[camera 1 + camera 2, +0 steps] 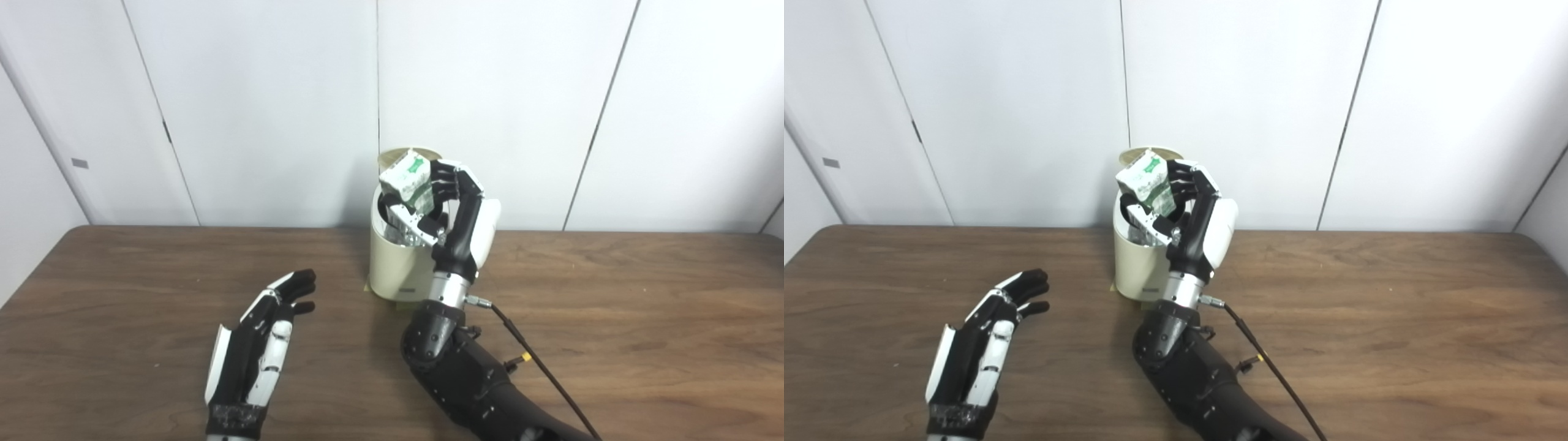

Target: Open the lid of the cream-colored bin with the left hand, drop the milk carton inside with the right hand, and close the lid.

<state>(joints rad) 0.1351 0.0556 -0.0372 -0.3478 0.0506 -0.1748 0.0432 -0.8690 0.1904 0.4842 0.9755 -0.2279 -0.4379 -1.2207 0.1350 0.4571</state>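
Observation:
The cream-colored bin (392, 269) stands at the back middle of the wooden table, against the wall. Its lid (395, 155) is tipped up behind the opening. My right hand (450, 205) is shut on the white and green milk carton (407, 179), holding it tilted just above the bin's open mouth. My left hand (260, 343) hovers open over the table, to the left of and nearer than the bin, touching nothing.
The brown wooden table (643, 318) stretches wide to both sides of the bin. A black cable (533, 361) runs from my right wrist toward the front edge. White wall panels stand directly behind the bin.

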